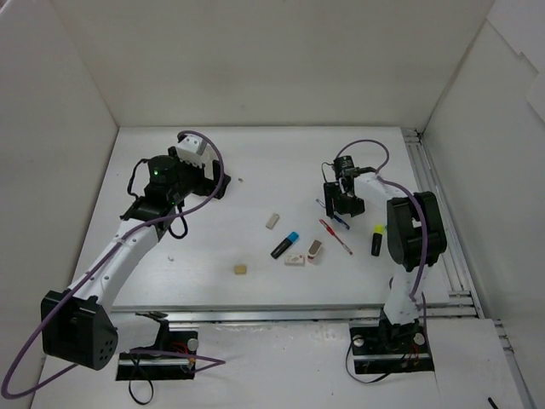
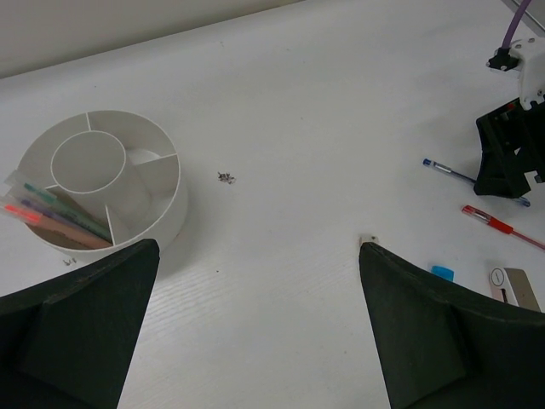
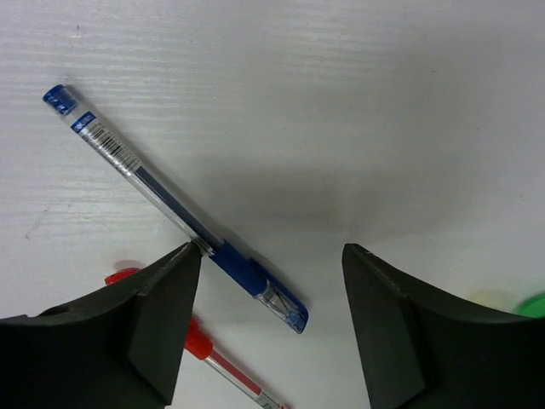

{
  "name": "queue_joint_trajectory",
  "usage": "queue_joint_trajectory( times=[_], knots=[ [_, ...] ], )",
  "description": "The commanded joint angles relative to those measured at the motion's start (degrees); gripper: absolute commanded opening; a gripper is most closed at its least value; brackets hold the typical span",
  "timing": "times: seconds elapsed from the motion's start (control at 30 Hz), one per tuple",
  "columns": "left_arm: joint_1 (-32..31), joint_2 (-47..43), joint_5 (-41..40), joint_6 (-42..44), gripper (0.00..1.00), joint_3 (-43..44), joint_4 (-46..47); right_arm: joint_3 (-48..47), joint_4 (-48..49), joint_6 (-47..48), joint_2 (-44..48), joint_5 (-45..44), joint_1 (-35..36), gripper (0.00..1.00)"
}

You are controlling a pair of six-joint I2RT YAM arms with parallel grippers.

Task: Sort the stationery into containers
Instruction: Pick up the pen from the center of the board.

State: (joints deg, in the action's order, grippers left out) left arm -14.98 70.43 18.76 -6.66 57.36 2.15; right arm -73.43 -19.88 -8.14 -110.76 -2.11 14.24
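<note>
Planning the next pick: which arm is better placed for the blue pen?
Right arm: its jaws stand open right over the blue pen; the left arm is across the table near the pot.

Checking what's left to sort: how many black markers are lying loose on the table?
2. The blue-capped marker lies near the middle. The yellow-capped marker lies further right, beside the right arm. Others may be hidden under the arms.

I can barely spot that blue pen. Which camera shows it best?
Right wrist view: the blue pen lies large under the open right gripper. Top external shows a small sliver; left wrist shows it distant, partly behind that gripper.
</note>
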Motion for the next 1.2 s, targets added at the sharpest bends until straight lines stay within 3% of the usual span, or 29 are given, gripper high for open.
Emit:
queue_joint_trajectory(
  times=[0.0,0.1,0.13,0.3,0.33,0.4,0.57,0.67,0.8,0.9,0.93,0.97,1.17],
  knots=[
    [-1.1,-2.0,-1.4,1.3,1.00,1.4,1.6,2.1,-1.0,0.7,3.1,0.2,0.0,0.61],
    [-1.6,-1.6,-1.0,1.1,1.00,1.8,1.5,3.7,-1.1,0.8,4.1,1.1,-0.2,0.50],
    [-1.6,-1.5,-0.8,1.1,1.00,2.0,1.5,4.2,-1.0,0.9,4.8,1.7,-0.1,0.39],
    [-1.6,-1.7,0.7,0.9,1.00,2.2,1.3,5.8,-1.0,1.5,6.1,4.1,-0.2,0.16],
    [-2.2,-1.7,0.7,1.0,1.00,2.3,1.1,5.7,-1.0,2.0,6.2,5.0,-0.2,0.07],
    [-2.9,-1.8,1.3,3.0,1.00,2.3,1.1,5.1,-1.1,2.3,6.2,5.6,-0.2,0.00],
    [-6.8,-2.6,5.7,13.2,1.00,1.6,0.8,1.9,-2.8,1.3,8.9,9.7,-0.4,0.00],
    [-9.0,-2.9,7.7,17.8,1.00,1.3,0.3,0.5,-6.4,-2.0,12.6,19.2,-1.2,0.00],
    [-11.8,-2.1,10.9,21.2,1.00,1.5,0.0,2.8,-9.4,-7.3,18.5,41.0,-1.9,0.00],
    [-15.3,0.0,14.3,25.5,1.00,4.1,-4.3,5.7,-9.9,-12.2,18.2,55.2,-1.8,0.00],
    [-16.5,0.7,14.1,27.6,1.00,5.1,-5.9,6.2,-10.9,-13.0,18.0,65.3,-1.4,0.00],
    [-17.4,0.8,14.2,28.9,1.00,5.2,-6.4,7.2,-11.0,-13.6,18.0,69.2,-1.0,0.00],
    [-25.1,-0.5,14.0,41.8,1.00,5.3,-9.6,5.9,-15.7,-16.9,21.8,72.2,2.7,0.00]
  ],
)
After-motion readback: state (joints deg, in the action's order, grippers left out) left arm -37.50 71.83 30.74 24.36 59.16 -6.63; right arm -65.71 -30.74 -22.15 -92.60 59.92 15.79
